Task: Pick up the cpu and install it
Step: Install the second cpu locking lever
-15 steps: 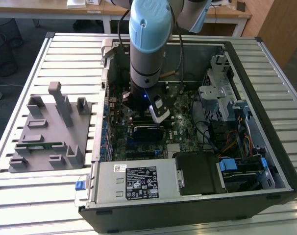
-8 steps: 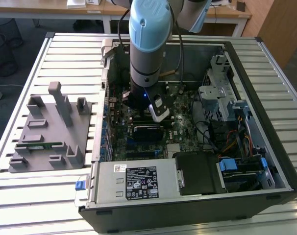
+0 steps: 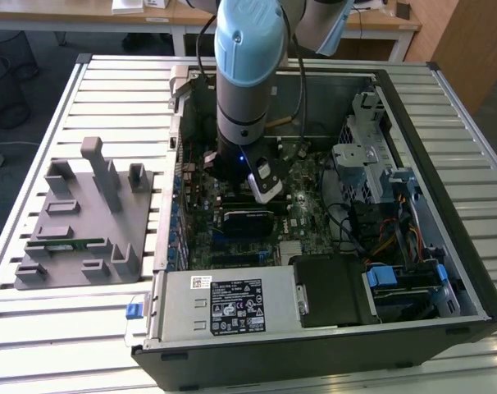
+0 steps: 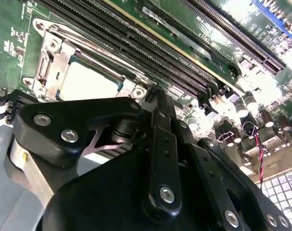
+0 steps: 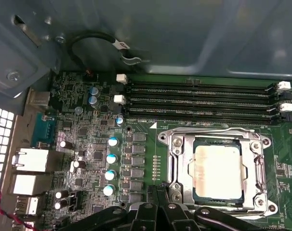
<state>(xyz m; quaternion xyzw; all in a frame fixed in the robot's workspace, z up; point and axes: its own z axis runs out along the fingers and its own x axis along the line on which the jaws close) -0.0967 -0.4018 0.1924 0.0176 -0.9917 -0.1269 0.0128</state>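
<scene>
The cpu, a flat square chip with a pale silver top, lies in the motherboard socket with the silver metal frame around it. It also shows in the second wrist view as the cpu, just beyond the black finger linkages. My gripper hovers beside the socket's edge, its fingertips drawn together with nothing between them. In the exterior view the gripper reaches down into the open computer case, over the motherboard's middle.
Black memory slots run beside the socket, capacitors on its other side. A power supply and drive cage crowd the case. A grey fixture with a green memory stick sits at the exterior view's left.
</scene>
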